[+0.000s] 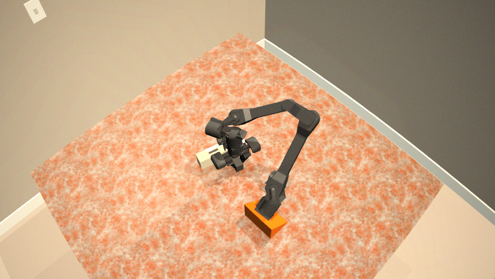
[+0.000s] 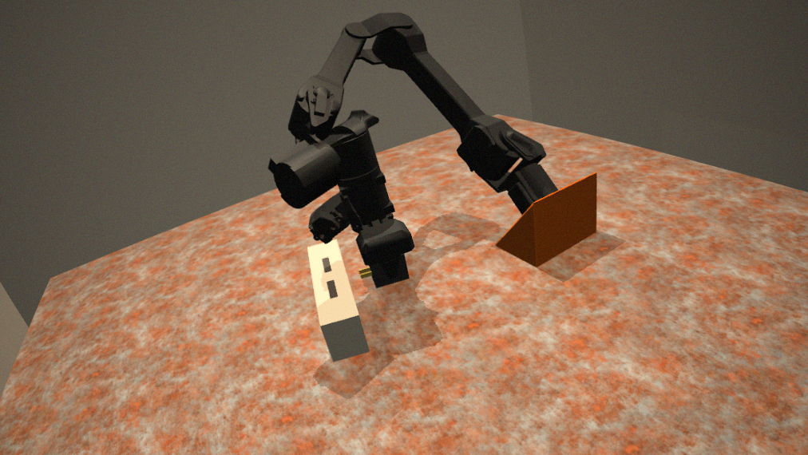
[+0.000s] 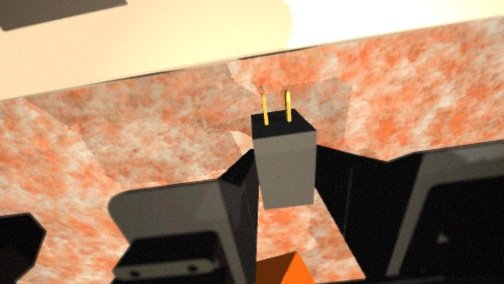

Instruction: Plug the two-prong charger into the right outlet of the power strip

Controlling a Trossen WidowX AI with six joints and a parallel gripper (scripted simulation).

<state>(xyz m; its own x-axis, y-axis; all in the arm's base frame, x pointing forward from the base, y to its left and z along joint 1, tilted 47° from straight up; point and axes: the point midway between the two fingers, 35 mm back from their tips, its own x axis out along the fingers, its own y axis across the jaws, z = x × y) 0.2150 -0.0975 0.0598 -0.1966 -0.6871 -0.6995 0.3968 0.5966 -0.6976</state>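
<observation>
So we've got one patterned tabletop (image 1: 138, 207) (image 2: 508, 367), and one black arm (image 1: 294, 149) (image 2: 441, 85) on one orange wedge base (image 1: 258, 220) (image 2: 565, 223). Our one gripper (image 1: 238, 161) (image 2: 390, 271) (image 3: 277, 151) is partly closed, fingers clamped on the charger. One cream power strip (image 1: 204, 160) (image 2: 338, 307) (image 3: 175, 45) sits near it, two dark slots on top in the exterior shot. Our one charger (image 3: 286, 170) has two gold prongs (image 2: 365, 272) (image 3: 288, 106), both outside the strip.
</observation>
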